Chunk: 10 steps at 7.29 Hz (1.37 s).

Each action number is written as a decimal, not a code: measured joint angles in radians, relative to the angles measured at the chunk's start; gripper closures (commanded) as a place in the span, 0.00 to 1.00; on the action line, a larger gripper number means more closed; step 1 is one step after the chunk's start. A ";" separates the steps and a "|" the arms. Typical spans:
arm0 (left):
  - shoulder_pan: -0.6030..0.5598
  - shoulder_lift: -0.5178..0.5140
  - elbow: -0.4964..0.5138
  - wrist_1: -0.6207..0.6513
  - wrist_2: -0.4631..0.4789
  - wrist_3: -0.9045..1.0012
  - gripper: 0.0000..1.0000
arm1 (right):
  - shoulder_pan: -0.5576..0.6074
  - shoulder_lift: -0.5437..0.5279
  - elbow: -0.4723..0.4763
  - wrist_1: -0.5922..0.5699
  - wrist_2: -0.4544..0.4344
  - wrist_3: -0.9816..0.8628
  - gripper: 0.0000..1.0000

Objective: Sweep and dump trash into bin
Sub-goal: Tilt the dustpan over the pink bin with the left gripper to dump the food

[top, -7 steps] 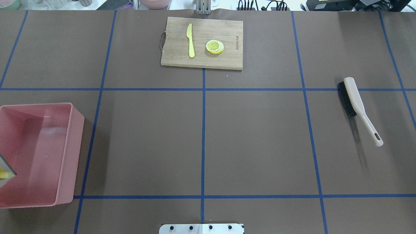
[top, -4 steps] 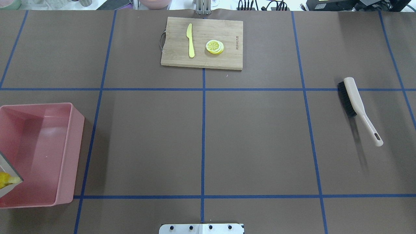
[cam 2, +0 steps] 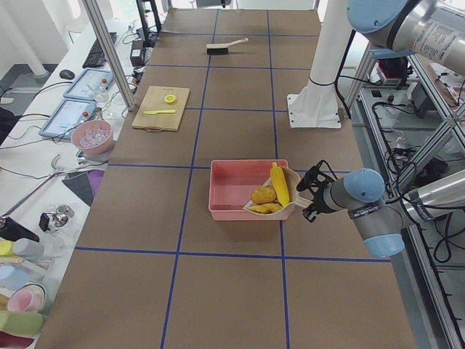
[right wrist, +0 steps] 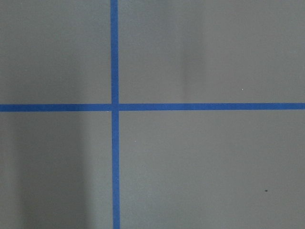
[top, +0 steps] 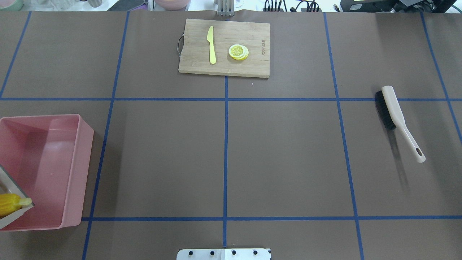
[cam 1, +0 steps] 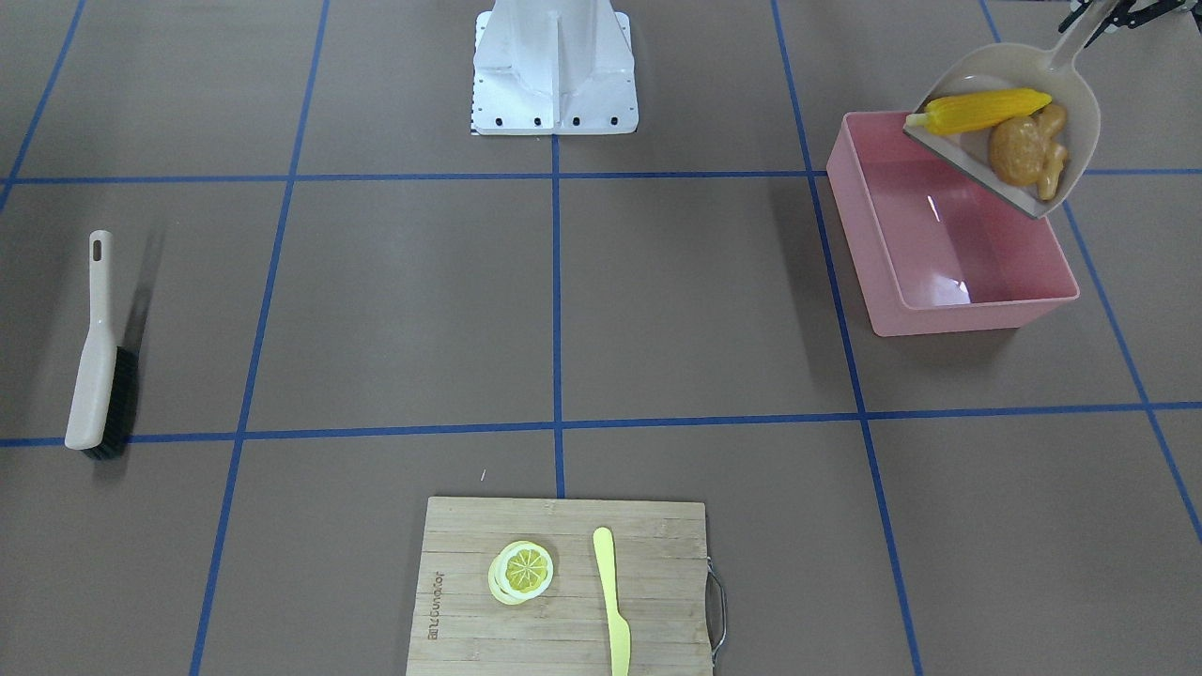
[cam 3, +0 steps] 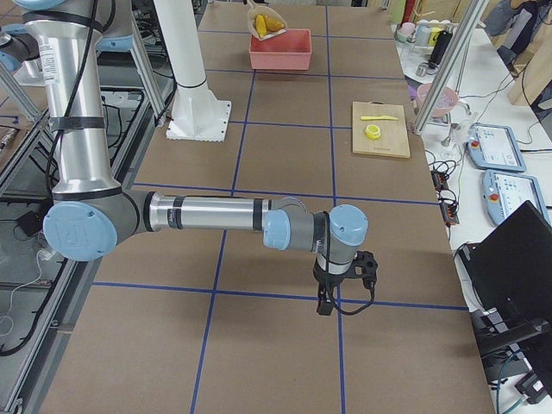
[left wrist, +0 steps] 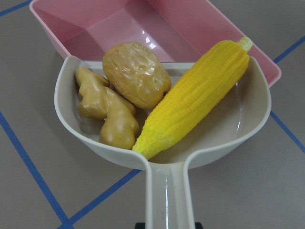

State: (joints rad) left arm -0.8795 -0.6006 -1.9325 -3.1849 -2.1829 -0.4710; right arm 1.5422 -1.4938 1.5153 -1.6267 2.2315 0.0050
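Clamped in left jaws, dustpan (cam 1: 986, 70) holds trash (cam 1: 981, 110) over bin (cam 1: 948, 319); right jaws: cannot tell

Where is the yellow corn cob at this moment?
In the front-facing view the corn cob is at the upper right, on the robot's left side. It lies in the raised dustpan beside the potato, its tip over the pink bin.

Overhead: dustpan (top: 11, 217) cut by left edge, only corn cob (top: 11, 204) end showing; front view: left claw (cam 1: 1095, 16) mostly off-frame.
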 measured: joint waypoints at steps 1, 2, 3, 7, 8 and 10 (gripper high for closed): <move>0.000 0.016 -0.033 0.037 -0.019 0.001 1.00 | -0.001 -0.006 0.020 0.000 0.008 0.000 0.00; 0.000 0.039 -0.071 0.080 -0.036 0.010 1.00 | -0.002 -0.013 0.036 -0.001 0.011 0.000 0.00; 0.001 0.060 -0.106 0.125 -0.045 0.028 1.00 | -0.002 -0.016 0.048 -0.001 0.013 0.001 0.00; 0.000 0.104 -0.212 0.359 -0.051 0.157 1.00 | -0.002 -0.017 0.066 -0.002 0.021 0.003 0.00; 0.000 0.106 -0.224 0.409 -0.051 0.181 1.00 | -0.002 -0.017 0.065 -0.002 0.021 0.003 0.00; -0.001 0.106 -0.236 0.491 -0.055 0.203 1.00 | -0.002 -0.018 0.058 -0.002 0.021 0.003 0.00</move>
State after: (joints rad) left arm -0.8809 -0.4941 -2.1688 -2.6938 -2.2384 -0.2684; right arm 1.5401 -1.5119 1.5738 -1.6290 2.2523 0.0077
